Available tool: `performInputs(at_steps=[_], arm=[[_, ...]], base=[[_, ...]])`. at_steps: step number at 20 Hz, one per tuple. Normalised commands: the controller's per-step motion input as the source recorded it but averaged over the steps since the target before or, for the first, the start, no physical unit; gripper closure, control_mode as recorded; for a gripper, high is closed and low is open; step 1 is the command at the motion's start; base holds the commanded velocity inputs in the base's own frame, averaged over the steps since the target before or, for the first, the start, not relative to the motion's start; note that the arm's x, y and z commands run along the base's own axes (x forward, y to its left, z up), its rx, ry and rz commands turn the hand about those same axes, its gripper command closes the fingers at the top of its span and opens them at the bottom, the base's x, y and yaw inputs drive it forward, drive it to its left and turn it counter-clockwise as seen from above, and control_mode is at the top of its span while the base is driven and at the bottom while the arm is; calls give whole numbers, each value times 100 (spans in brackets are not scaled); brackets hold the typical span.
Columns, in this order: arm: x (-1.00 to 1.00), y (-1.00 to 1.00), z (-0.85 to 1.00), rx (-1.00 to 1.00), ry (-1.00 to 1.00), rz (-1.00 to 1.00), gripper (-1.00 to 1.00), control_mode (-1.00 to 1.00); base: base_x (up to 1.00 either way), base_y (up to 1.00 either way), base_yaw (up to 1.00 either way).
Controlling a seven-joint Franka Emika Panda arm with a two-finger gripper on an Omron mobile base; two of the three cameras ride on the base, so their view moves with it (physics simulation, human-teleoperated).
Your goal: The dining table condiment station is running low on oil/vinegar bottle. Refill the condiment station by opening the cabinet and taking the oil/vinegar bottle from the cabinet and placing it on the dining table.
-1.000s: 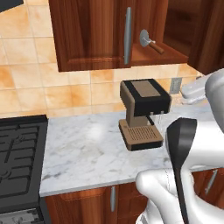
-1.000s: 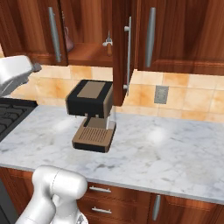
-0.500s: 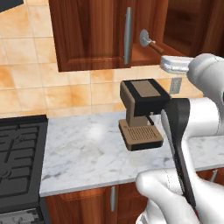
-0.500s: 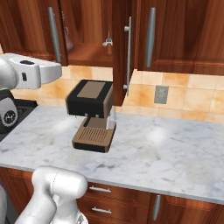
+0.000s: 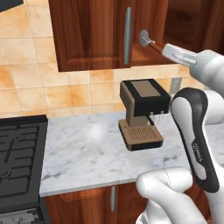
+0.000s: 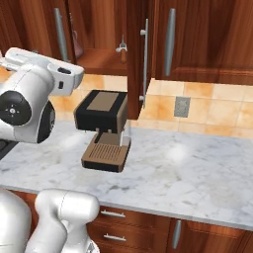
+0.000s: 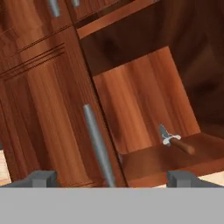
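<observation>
Marble counter (image 5: 83,148) runs below the claw, with a brown and black coffee machine (image 5: 142,113) standing on it almost straight underneath and a black stove (image 5: 17,153) lower down and off to the claw's left. Raised in front of the cabinet (image 7: 43,109), the claw (image 7: 113,179) has its two tips spread as wide as they go, with nothing between them. Dead ahead, between the tips, stands the long silver handle (image 7: 98,144) of a closed door. Ahead and toward the right tip, the compartment is open, and on its shelf lies a small knife (image 7: 175,141) with a brown grip (grip end pointing out toward the claw). In the right base view a dim reddish shape (image 6: 75,40) sits deep in that compartment, beyond the claw; whether it is the oil/vinegar bottle I cannot tell.
</observation>
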Motion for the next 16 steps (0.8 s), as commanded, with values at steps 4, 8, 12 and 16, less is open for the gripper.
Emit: performInputs(at_steps=[4, 8, 12, 16], arm=[[10, 35, 7, -16, -22, 17, -100, -100], [27, 63, 18, -14, -3, -5, -100, -100], [36, 63, 30, -13, 1, -19, -100, -100], [58, 25, 24, -5, 12, -35, -100, -100]], base=[[0, 0, 0], [0, 0, 0], [0, 0, 0], [0, 0, 0]])
